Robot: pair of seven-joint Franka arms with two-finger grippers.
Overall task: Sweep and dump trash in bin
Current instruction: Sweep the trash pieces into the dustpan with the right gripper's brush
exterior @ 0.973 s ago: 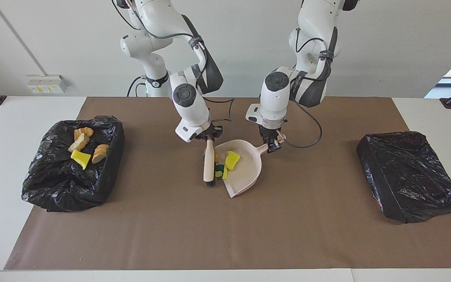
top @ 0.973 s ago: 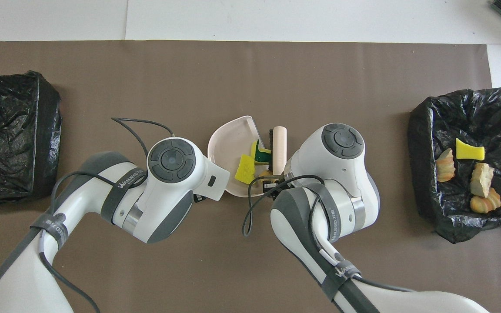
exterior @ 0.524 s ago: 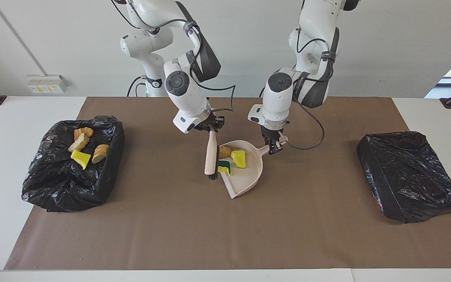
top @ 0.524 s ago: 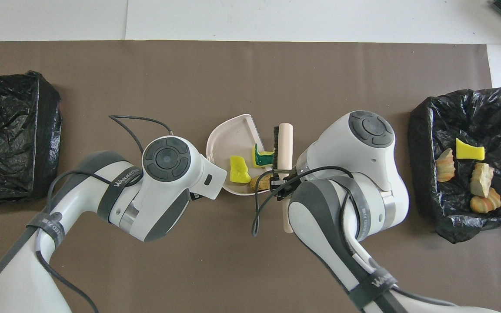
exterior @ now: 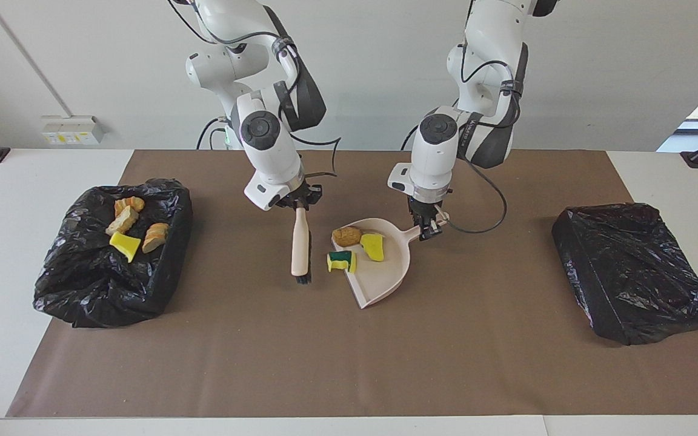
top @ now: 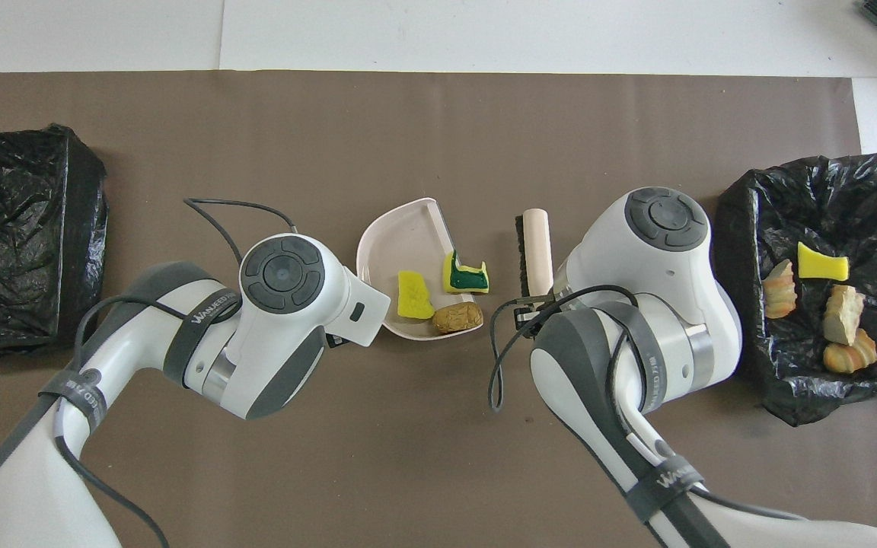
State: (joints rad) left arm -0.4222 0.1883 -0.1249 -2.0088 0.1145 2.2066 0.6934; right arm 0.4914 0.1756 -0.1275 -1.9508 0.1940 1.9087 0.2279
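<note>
Those sponge and foam scraps (exterior: 358, 243) in the dustpan (exterior: 385, 272) look featherlight and squashy, so the left gripper (exterior: 426, 229), jaws pinching the dustpan's handle, should tip gently, while the right gripper (exterior: 299, 200) jaws clamp the brush (exterior: 300, 245) beside it

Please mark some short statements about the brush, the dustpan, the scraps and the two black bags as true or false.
1. The right gripper holds the beige brush. True.
2. The left gripper is open above the pan. False: it is shut on the beige plastic dustpan handle.
3. The yellow-and-green sponge piece lies at the dustpan's open edge. True.
4. The open black bag-lined bin is empty. False: four scraps lie in it.
</note>
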